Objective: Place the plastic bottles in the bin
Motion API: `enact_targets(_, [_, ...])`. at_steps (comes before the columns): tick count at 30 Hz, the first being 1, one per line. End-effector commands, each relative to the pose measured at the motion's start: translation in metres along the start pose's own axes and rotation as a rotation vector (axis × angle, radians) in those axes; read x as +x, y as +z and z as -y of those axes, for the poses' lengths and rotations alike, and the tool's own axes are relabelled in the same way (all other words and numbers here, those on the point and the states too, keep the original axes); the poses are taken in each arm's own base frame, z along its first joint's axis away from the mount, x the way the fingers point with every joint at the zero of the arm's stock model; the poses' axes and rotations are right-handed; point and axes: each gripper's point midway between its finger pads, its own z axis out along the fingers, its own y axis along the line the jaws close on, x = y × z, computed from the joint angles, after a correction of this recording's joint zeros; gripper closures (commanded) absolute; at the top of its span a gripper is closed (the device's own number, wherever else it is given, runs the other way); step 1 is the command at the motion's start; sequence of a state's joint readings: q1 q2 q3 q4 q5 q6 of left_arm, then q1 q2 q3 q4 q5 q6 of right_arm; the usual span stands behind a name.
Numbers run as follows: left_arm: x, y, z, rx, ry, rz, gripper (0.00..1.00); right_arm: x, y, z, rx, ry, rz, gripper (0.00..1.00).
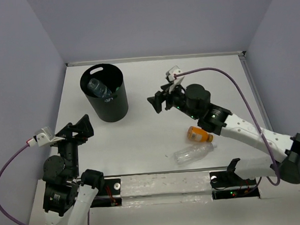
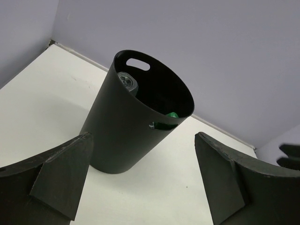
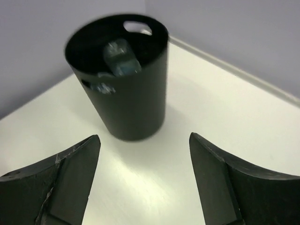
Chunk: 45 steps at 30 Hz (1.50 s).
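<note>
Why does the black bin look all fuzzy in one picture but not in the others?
Right wrist view: the bin and the clear bottle inside it look smeared, probably because that camera is moving; left wrist view: the bin's edges are crisp; top view: everything is sharp and evenly lit.

white arms [image 1: 243, 130], purple cables [image 1: 234, 82], black claws [image 1: 155, 103]

Fixed camera high behind looks down over the whole bench [image 1: 157, 142]. Both wrist cameras look low between their jaws, close on the black bin [image 2: 122, 136], which all three views share.
</note>
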<state>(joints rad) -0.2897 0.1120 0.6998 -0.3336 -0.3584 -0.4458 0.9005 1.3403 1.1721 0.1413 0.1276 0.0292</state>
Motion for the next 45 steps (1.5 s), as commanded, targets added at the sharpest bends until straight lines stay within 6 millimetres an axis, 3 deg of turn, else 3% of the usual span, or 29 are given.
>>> enact_targets(1, [-0.007,0.001,0.008,0.037,-0.005,0.031,0.01,0.096,-0.081,0.063,0.299,0.095,-0.338,0.15])
enact_targets(3, [-0.007,0.0,0.008,0.04,-0.006,0.03,0.01,0.116,-0.106,0.077,0.4,0.128,-0.438,0.11])
enact_targets(4, [-0.007,0.001,0.008,0.038,-0.004,0.03,0.01,0.136,-0.128,0.082,0.461,0.164,-0.55,0.09])
enact_targets(7, [-0.008,0.0,0.008,0.039,-0.006,0.031,0.01,0.155,-0.157,0.087,0.568,0.222,-0.723,0.08])
enact_targets(11, [-0.008,-0.001,0.007,0.035,-0.009,0.036,0.01,0.164,-0.173,0.091,0.642,0.23,-0.811,0.18])
enact_targets(14, [-0.009,-0.002,0.007,0.038,-0.01,0.038,0.01,0.169,-0.18,0.076,0.589,0.283,-0.872,0.2])
enact_targets(16, [-0.008,-0.002,0.008,0.049,-0.011,0.039,0.01,0.165,-0.18,0.062,0.523,0.357,-0.833,0.19])
enact_targets(17, [-0.008,-0.001,0.01,0.061,-0.013,0.04,0.01,0.176,-0.186,0.063,0.53,0.365,-0.834,0.16])
enact_targets(18, [-0.006,0.0,0.013,0.074,-0.01,0.034,0.01,0.174,-0.188,0.067,0.55,0.375,-0.792,0.11])
enact_targets(19, [0.0,0.002,0.02,0.12,0.001,0.018,0.01,0.16,-0.189,0.073,0.581,0.413,-0.696,0.11])
enact_targets(20, [0.012,0.001,0.049,0.273,0.028,-0.04,0.01,0.136,-0.191,0.09,0.652,0.415,-0.546,0.11])
enact_targets(22, [0.027,-0.002,0.071,0.403,0.033,-0.104,0.01,0.116,-0.188,0.097,0.664,0.402,-0.474,0.11])
enact_targets(23, [0.049,-0.007,0.091,0.522,0.035,-0.207,0.01,0.094,-0.185,0.101,0.669,0.396,-0.416,0.11])
enact_targets(25, [0.061,-0.014,0.113,0.639,-0.008,-0.289,0.01,0.066,-0.185,0.107,0.682,0.379,-0.333,0.12])
enact_targets(26, [0.07,-0.017,0.121,0.688,-0.028,-0.339,0.01,0.053,-0.186,0.11,0.685,0.372,-0.291,0.13])
enact_targets(27, [0.094,-0.021,0.127,0.742,-0.048,-0.454,0.01,0.029,-0.186,0.116,0.692,0.356,-0.217,0.13])
enact_targets(28, [0.095,-0.022,0.137,0.789,-0.089,-0.466,0.01,0.012,-0.191,0.117,0.684,0.354,-0.163,0.14])
enact_targets(29, [0.118,-0.025,0.138,0.823,-0.105,-0.562,0.01,-0.003,-0.193,0.119,0.676,0.342,-0.118,0.15])
enact_targets(30, [0.123,-0.026,0.142,0.844,-0.121,-0.579,0.01,-0.018,-0.195,0.118,0.664,0.346,-0.078,0.15])
enact_targets(33, [0.146,-0.02,0.142,0.8,-0.136,-0.631,0.01,-0.038,-0.201,0.116,0.629,0.338,-0.021,0.15])
enact_targets(35, [0.155,-0.034,0.159,0.846,-0.136,-0.665,0.01,-0.035,-0.202,0.115,0.615,0.338,-0.023,0.15])
enact_targets(37, [0.166,-0.03,0.171,0.813,-0.106,-0.67,0.01,-0.034,-0.204,0.114,0.607,0.344,-0.01,0.15])
enact_targets(38, [0.177,-0.051,0.186,0.867,-0.086,-0.717,0.01,-0.027,-0.204,0.114,0.609,0.341,-0.018,0.15])
enact_targets(39, [0.191,-0.043,0.192,0.815,-0.018,-0.711,0.01,-0.029,-0.205,0.115,0.605,0.341,-0.003,0.15])
enact_targets(40, [0.2,-0.049,0.2,0.818,0.023,-0.723,0.01,-0.028,-0.206,0.115,0.604,0.339,-0.001,0.15])
enact_targets(41, [0.232,-0.075,0.211,0.845,0.109,-0.801,0.01,-0.028,-0.207,0.115,0.607,0.337,-0.001,0.15])
enact_targets(42, [0.235,-0.068,0.219,0.804,0.206,-0.749,0.01,-0.031,-0.209,0.115,0.602,0.335,0.011,0.15])
enact_targets(43, [0.246,-0.074,0.224,0.801,0.272,-0.75,0.01,-0.032,-0.209,0.114,0.595,0.333,0.015,0.16])
enact_targets(45, [0.283,-0.089,0.233,0.79,0.466,-0.757,0.01,-0.037,-0.213,0.114,0.585,0.331,0.033,0.16])
